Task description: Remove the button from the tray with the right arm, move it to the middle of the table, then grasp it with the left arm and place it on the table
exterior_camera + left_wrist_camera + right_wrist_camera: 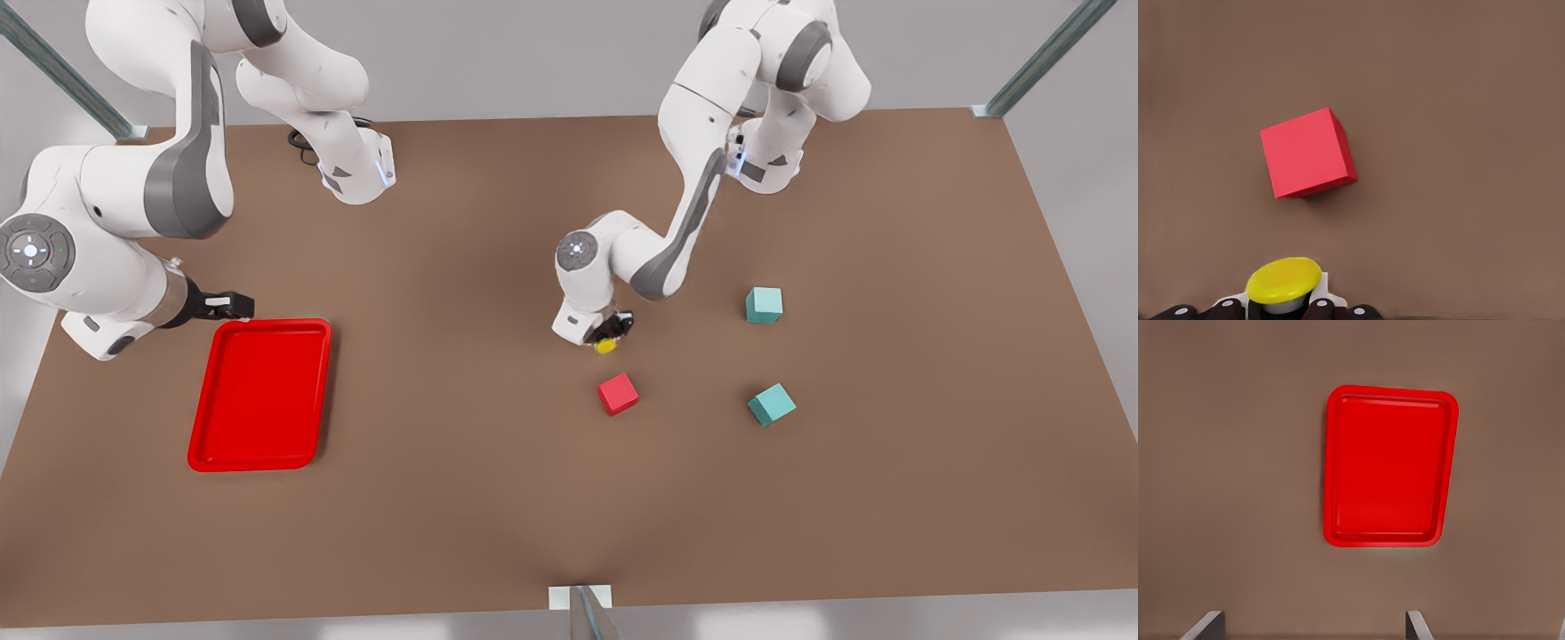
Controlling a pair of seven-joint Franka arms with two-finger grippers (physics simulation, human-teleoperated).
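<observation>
Round yellow-capped push-button (pixel 1284 281), grey body mostly hidden, clamped in left gripper (pixel 612 332) beside red cube (pixel 617 393). Right gripper (pixel 233 305) spread wide above bright red rectangular tray (pixel 1331 467).

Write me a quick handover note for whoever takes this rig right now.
Left hand: shut on the button, low over mid-table beside the red cube.
Right hand: open, holding nothing, waiting at the far end of the tray.
Done: button out of the tray and passed to the left arm.
Left: set the button on the table and let go.

one button (pixel 606 346), one tray (pixel 260 396), three cubes — one red cube (pixel 618 394), two teal cubes (pixel 764 304).
</observation>
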